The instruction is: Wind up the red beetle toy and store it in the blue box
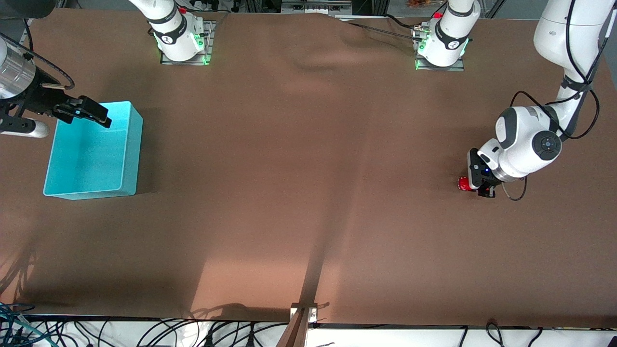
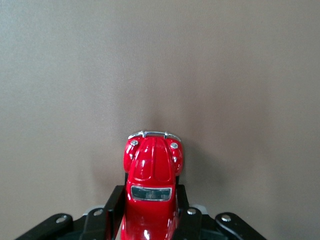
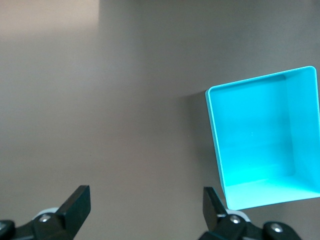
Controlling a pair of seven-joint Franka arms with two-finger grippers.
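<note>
The red beetle toy is at the left arm's end of the table, low at the tabletop. My left gripper is shut on it. In the left wrist view the toy sticks out nose first between the black fingers, which press on its sides. I cannot tell if its wheels touch the table. The blue box stands open and empty at the right arm's end. My right gripper hangs open and empty high above the table, beside the box. In the right wrist view the gripper is beside the box.
The brown table has a metal bracket at the edge nearest the front camera. Cables run below that edge. The two arm bases stand along the edge farthest from the front camera.
</note>
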